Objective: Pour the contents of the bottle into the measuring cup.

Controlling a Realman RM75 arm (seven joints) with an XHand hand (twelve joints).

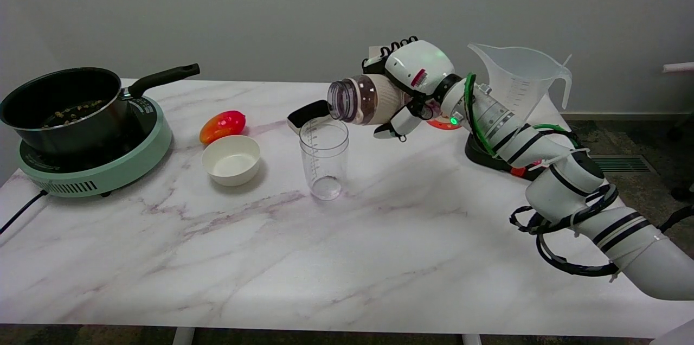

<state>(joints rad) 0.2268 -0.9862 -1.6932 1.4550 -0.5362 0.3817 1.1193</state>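
Observation:
A clear measuring cup (pixel 324 159) with printed marks stands upright near the table's middle; I see nothing in it. My right hand (pixel 415 84) grips a bottle (pixel 362 100) with a clear neck and a whitish body. The bottle lies almost horizontal in the air, its open mouth pointing left, just above the cup's right rim. No stream shows between mouth and cup. What the bottle holds cannot be made out.
A white bowl (pixel 231 159) and a red-orange pepper (pixel 222 125) lie left of the cup. A black pan (pixel 65 109) sits on a green cooker (pixel 95 168) at far left. A large clear jug (pixel 518 82) on a black base stands behind my arm. A black-and-white object (pixel 308 115) lies behind the cup.

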